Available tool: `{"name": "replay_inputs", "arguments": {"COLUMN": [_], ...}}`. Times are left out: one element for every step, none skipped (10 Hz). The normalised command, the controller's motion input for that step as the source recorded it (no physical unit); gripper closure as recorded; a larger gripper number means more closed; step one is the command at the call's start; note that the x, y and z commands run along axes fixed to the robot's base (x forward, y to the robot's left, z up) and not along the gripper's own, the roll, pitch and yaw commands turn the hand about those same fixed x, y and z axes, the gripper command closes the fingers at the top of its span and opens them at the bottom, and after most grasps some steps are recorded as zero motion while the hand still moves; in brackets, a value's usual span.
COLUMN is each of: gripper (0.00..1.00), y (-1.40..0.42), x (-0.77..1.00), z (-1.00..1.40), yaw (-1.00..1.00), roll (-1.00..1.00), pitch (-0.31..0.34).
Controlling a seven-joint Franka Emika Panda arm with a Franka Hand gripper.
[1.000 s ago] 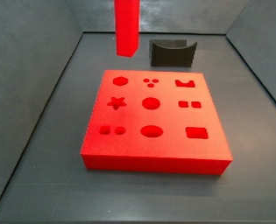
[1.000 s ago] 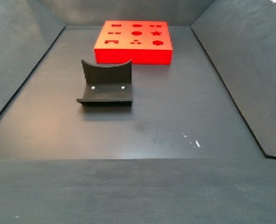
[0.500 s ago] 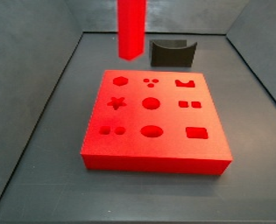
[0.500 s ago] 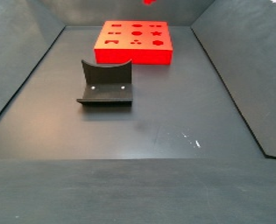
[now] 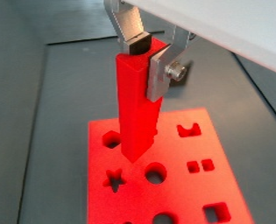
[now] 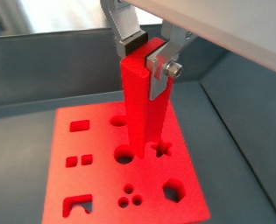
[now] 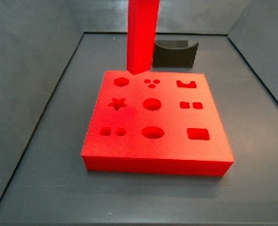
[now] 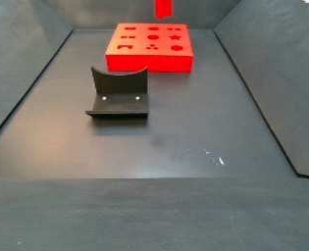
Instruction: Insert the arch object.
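Note:
In both wrist views my gripper (image 5: 146, 57) (image 6: 146, 57) is shut on the top of a long red piece (image 5: 137, 114) (image 6: 140, 114) and holds it upright. The piece hangs above the red board (image 5: 181, 188) (image 6: 99, 179), which has several shaped holes. The arch-shaped hole (image 5: 189, 131) (image 6: 77, 206) lies off to one side of the piece's lower end. In a side view the piece (image 7: 141, 35) ends just over the board's (image 7: 176, 119) far edge, near the hexagon hole, left of the arch hole (image 7: 187, 84). The gripper itself is out of both side views.
The dark fixture (image 7: 173, 53) (image 8: 118, 93) stands on the grey floor apart from the board (image 8: 150, 62). Sloping grey walls close in the workspace on all sides.
The red piece has moved down and sideways toward the board. Its lower end now hangs over the board's far edge.

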Motion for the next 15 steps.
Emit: {"name": "replay_inputs", "arguments": {"gripper": [1.00,1.00,1.00,1.00,1.00,1.00,1.00,1.00,1.00,1.00,1.00,1.00,1.00,1.00,1.00], "y": [0.05,0.06,0.06,0.07,0.10,0.15,0.15,0.14,0.17,0.17,0.20,0.24,0.29,0.21,0.05], "x": [0.10,0.13,0.19,0.35,0.42,0.52,0.57,0.59,0.64,0.66,0.67,0.70,0.73,0.67,0.57], "z": [-0.23,-0.12,0.00,0.11,0.12,0.09,0.12,0.00,-0.08,-0.23,-0.28,-0.31,-0.25,-0.13,0.00], "yaw": [-1.00,-0.99,-0.95,-0.83,-0.77,-0.70,-0.67,-0.63,-0.61,-0.60,-0.60,-0.58,-0.56,-0.57,-0.55], "roll": [0.00,0.00,-0.04,-0.15,-0.17,-0.18,-0.22,-0.26,-0.23,-0.17,-0.14,-0.12,-0.07,0.02,0.19], "pitch": [0.000,0.000,0.000,0.000,0.000,0.000,0.000,0.000,0.000,0.000,0.000,0.000,0.000,0.000,-0.004]}}
